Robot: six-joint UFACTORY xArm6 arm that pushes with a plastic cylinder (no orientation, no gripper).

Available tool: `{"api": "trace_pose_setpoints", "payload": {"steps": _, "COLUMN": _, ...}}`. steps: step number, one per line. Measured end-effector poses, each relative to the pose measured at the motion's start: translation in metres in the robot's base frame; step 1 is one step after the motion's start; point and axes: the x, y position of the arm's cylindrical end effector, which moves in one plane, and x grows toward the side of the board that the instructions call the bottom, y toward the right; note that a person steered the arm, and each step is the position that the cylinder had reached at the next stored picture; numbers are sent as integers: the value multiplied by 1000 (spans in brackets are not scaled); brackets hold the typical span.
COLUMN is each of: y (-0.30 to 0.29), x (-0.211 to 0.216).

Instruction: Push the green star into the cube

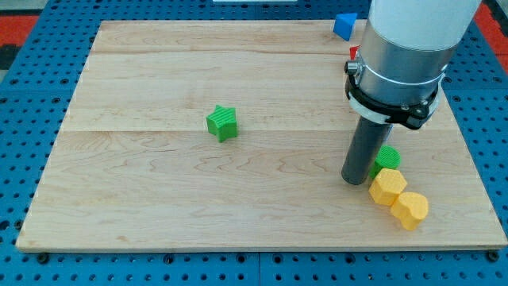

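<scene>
A green star (222, 122) lies alone left of the board's middle. A blue triangle (344, 25) sits at the view's top right edge of the board. My tip (353, 180) rests on the board at the right, far right of the green star. It stands just left of a second green block (387, 157), touching or nearly touching it.
Two yellow blocks (387, 187) (410, 210) lie in a diagonal row just below and right of the tip. A small red block (353, 54) peeks out behind the arm near the blue triangle. The wooden board (159, 206) ends on a blue pegboard surround.
</scene>
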Motion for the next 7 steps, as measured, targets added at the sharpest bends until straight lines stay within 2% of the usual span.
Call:
{"api": "trace_pose_setpoints", "payload": {"steps": 4, "y": 18, "x": 30}}
{"api": "trace_pose_setpoints", "payload": {"steps": 5, "y": -3, "x": 30}}
{"api": "trace_pose_setpoints", "payload": {"steps": 7, "y": -32, "x": -19}}
